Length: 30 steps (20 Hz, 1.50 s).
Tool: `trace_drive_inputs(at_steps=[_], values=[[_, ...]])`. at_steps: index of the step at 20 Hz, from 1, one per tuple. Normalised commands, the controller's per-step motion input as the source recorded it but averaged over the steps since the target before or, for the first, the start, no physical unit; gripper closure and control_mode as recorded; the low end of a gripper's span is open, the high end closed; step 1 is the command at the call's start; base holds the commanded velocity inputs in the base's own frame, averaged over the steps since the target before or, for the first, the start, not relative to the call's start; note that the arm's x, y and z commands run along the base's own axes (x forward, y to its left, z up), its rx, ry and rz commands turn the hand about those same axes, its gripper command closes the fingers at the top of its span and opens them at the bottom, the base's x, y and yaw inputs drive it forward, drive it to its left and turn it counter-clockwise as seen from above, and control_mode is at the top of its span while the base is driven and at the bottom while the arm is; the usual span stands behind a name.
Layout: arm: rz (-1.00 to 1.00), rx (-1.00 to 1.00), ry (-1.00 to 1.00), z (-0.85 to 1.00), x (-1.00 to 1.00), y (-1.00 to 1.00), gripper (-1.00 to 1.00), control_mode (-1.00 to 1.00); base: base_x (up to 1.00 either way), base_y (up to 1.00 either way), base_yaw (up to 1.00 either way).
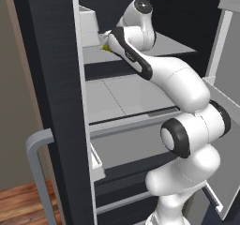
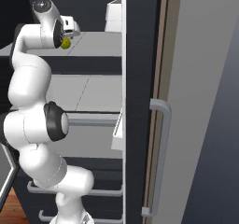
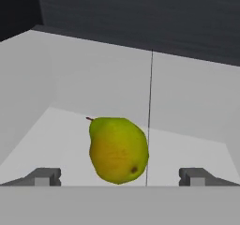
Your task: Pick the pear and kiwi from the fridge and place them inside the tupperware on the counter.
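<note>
The fridge (image 1: pixel 51 78) stands open with my arm reaching onto its upper pale grey shelf (image 1: pixel 173 43). The pear (image 3: pixel 118 149), yellow-green with a short stem, lies on that shelf straight ahead of my gripper (image 3: pixel 119 176). The gripper is open, its fingertips (image 3: pixel 44 177) wide apart on either side of the pear and not touching it. From the base, a sliver of the pear (image 1: pixel 107 47) peeks out beside my hand, and the pear (image 2: pixel 66 43) also shows under the wrist. The kiwi, the tupperware and the counter are out of view.
A white bin (image 1: pixel 89 25) sits on the inside of the open left door. Below lie a second shelf (image 1: pixel 126 97) and a grey drawer (image 1: pixel 136 146). A grey bar handle (image 2: pixel 162 157) and the open door (image 1: pixel 227 83) flank the arm.
</note>
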Motion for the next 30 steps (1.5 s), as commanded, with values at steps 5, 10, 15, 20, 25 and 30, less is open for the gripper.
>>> trace_drive_inputs(at_steps=[5, 10, 15, 20, 25, 30], values=[[0.0, 0.0, 0.0, -0.11, 0.0, 0.0, -1.0, -1.0, 0.0, 0.0, 0.0], [0.0, 0.0, 0.0, -0.07, 0.0, 0.0, -1.0, -1.0, 0.0, 0.0, 0.0], [0.0, 0.0, 0.0, -0.04, 0.04, 0.0, -1.0, -1.0, 0.0, 0.0, 0.0], [0.0, 0.0, 0.0, -0.05, 0.05, 0.0, -1.0, -1.0, 0.0, 0.0, 0.0], [0.0, 0.0, 0.01, -0.05, 0.09, 0.0, -1.0, -1.0, 0.0, 0.0, 0.0], [0.0, 0.0, 0.0, -0.06, 0.17, 0.0, -1.0, -1.0, 0.0, 0.0, 0.0]])
